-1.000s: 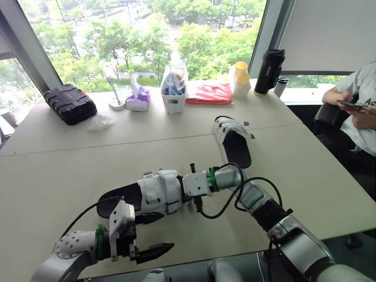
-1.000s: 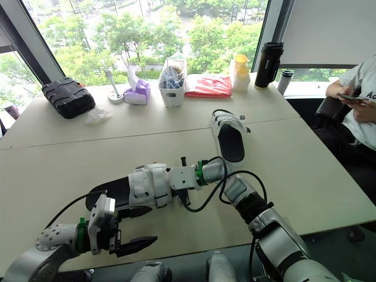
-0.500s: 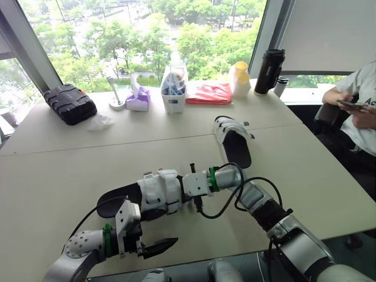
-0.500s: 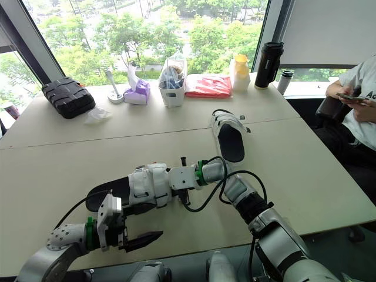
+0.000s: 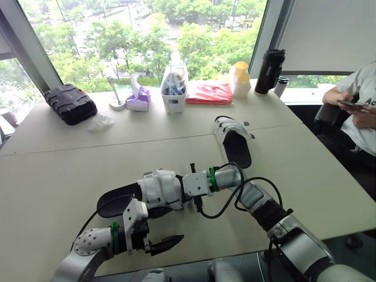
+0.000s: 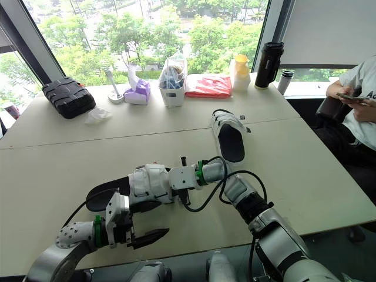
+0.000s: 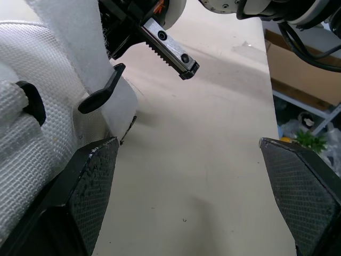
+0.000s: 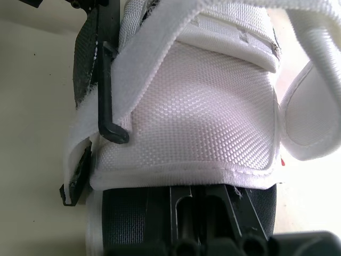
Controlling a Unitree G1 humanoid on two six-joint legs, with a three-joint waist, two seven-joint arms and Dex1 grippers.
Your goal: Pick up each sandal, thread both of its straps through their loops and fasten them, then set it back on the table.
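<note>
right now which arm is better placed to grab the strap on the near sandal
Left, probably. The left gripper is open and empty, right beside the white strap of the near sandal. The right gripper sits up against that sandal's upper, so it looks better used to steady it.

We can read just two letters, "Ac", printed dark on the person's white shirt [image 5: 365, 82], where the frame's edge cuts the word off. Nothing else is legible.
</note>
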